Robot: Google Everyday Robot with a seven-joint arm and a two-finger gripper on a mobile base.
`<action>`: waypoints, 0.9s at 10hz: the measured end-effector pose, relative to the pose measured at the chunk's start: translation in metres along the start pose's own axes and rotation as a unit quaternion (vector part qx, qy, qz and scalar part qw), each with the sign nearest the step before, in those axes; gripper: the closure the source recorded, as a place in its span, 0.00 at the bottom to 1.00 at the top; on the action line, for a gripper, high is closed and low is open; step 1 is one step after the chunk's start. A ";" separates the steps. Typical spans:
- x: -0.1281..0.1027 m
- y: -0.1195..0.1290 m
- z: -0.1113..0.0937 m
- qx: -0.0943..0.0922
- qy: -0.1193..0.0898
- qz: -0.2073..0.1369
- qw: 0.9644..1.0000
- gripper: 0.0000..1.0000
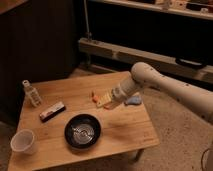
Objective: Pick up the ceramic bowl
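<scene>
- The gripper (pixel 106 103) hangs low over the table (pixel 127 137), probably poised for the reach; whether it is released or clenched, I cannot tell.
- The bowl (pixel 82 131) sits upright just ahead-left of the gripper, apart from it, its rim free for grasping.
- The cup (pixel 22 141) stands farther left, well clear.

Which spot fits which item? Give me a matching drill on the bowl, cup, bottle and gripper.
1 ceramic bowl
2 white cup
3 clear bottle
4 gripper

A near corner of the table, picture left
B far along the table's picture-left edge
C over mid-table, beside the orange item
D near side of the table, about centre

Pairs: 1-D, 2-A, 3-B, 4-C
</scene>
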 end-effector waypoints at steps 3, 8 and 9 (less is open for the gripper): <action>0.010 -0.003 0.028 0.009 0.023 0.008 1.000 0.35; 0.033 -0.004 0.057 0.015 0.049 0.015 0.999 0.35; 0.035 -0.004 0.059 0.016 0.053 0.016 0.998 0.35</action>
